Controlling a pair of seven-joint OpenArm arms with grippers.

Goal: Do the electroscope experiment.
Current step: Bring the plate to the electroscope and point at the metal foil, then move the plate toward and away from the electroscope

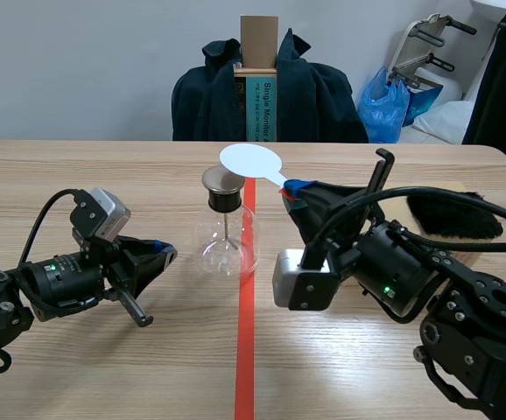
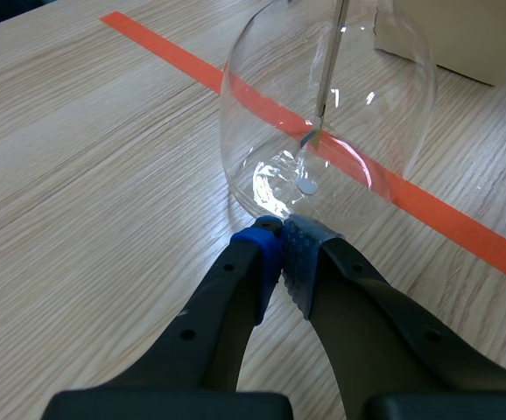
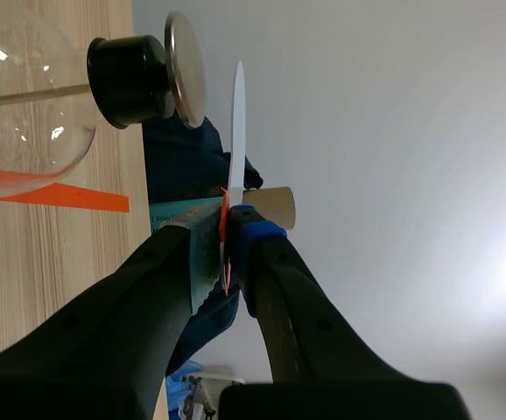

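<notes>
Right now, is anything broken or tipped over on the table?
Nothing stands out. The glass electroscope stands upright and unbroken on the red tape line. The right gripper holds the white paddle close to its metal cap, and the shut left gripper sits by its base.

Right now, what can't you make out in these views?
- foil leaves inside the glass flask: too small in scene view, lost in glare in left wrist view.
- flask's cap: cut off by the edge in left wrist view.
- white paddle handle: hidden inside the right claw.
- black fur pad: partly behind the right arm, scene view.
- whether the left claw touches the flask: unclear.
</notes>
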